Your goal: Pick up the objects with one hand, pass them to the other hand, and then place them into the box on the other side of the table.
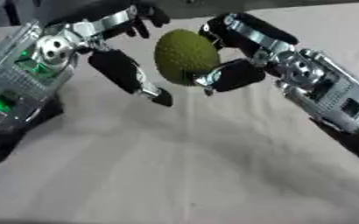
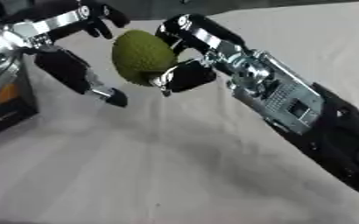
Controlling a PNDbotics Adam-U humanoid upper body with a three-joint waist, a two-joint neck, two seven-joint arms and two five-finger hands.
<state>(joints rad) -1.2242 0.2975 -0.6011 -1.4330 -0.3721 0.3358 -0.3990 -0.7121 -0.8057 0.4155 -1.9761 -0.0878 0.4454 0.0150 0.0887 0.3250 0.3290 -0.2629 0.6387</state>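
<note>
The olive-green, egg-shaped fruit with a finely pebbled skin [image 1: 185, 56] is the thing to steer by. It is rounded and broad through the middle, a little narrower toward its top, with a dull, bumpy surface and darker shading along its lower edge. It hangs in the air above the pale beige cloth-covered table [image 1: 182, 175], touching nothing below it.

The right hand [image 1: 240, 48] comes in from the fruit's right side and has hold of it: black fingers curl over the fruit's upper right shoulder, and the black-padded thumb [image 1: 232, 75] presses in under its lower right edge, so the fruit is pinched between them. The silver and black forearm slopes away from the fruit toward the lower right.

The left hand [image 1: 121, 52] stands just to the left of the fruit, spread wide and holding nothing. Its upper fingers [image 1: 140, 19] reach across above and left of the fruit, while a long black finger [image 1: 133, 78] angles down to the fruit's lower left, close beside it. Whether any fingertip actually touches the skin is hard to judge from here; a narrow gap seems to show on the fruit's left side.

Further left of the fruit, in the right eye view, a dark box-like thing with an orange patch [image 2: 6, 105] sits at the table's edge.
</note>
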